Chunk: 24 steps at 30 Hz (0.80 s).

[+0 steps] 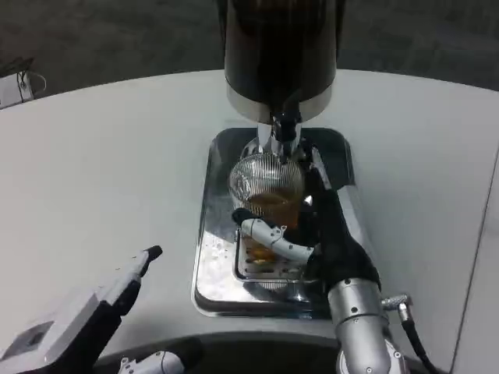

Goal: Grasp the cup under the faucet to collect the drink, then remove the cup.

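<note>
A clear ribbed cup (267, 187) with amber drink in its lower part stands on the drip grate of a shiny metal tray (209, 269). It sits right under the faucet (284, 129) of a dark drink dispenser (281, 54). My right hand (316, 234) wraps the cup from the right and front, fingers against its wall. My left hand (93, 312) hovers at the front left, away from the tray, fingers stretched out and holding nothing.
The white table (101, 179) spreads wide to the left and right of the tray. The table's far edge curves behind the dispenser, with dark floor beyond. A small white object (15, 86) lies at the far left edge.
</note>
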Motion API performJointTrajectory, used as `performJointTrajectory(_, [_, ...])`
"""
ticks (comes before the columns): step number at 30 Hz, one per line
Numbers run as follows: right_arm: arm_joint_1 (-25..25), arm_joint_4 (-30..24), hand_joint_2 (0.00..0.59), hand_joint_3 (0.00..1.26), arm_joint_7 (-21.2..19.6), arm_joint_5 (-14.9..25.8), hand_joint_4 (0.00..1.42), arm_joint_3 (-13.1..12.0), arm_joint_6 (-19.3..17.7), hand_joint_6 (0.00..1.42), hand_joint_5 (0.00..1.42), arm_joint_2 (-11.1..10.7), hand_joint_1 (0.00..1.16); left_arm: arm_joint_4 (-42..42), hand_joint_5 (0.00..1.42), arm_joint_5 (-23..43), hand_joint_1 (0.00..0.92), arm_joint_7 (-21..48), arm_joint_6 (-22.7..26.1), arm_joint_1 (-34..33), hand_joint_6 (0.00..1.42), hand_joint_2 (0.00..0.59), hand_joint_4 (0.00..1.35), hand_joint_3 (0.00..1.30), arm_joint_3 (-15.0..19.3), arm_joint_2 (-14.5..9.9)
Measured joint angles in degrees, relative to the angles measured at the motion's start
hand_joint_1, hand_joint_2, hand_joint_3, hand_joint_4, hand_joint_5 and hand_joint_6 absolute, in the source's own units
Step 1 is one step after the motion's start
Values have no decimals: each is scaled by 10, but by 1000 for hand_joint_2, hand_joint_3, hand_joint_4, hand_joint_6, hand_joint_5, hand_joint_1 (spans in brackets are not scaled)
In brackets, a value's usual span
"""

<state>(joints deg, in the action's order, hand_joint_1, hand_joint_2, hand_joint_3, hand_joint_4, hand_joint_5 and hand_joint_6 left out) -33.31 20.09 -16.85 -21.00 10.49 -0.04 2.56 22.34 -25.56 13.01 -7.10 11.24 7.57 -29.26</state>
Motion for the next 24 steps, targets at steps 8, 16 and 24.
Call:
performJointTrajectory(8, [0, 7, 234, 325, -64, -12, 439, 0, 0, 419, 490, 27, 834, 0, 25, 0, 0, 9, 6, 0, 93, 53, 0, 0, -10, -1])
performJointTrajectory(16, [0, 9, 248, 484, -84, -13, 584, 15, 0, 541, 633, 28, 857, 0, 36, 1, 0, 13, 10, 3, 101, 52, 0, 0, -11, -2])
performJointTrajectory(24, [9, 9, 246, 807, -111, -11, 985, 21, -7, 1119, 1076, 30, 901, 0, 50, 2, 0, 16, 10, 13, 116, 51, 0, 0, -11, -4])
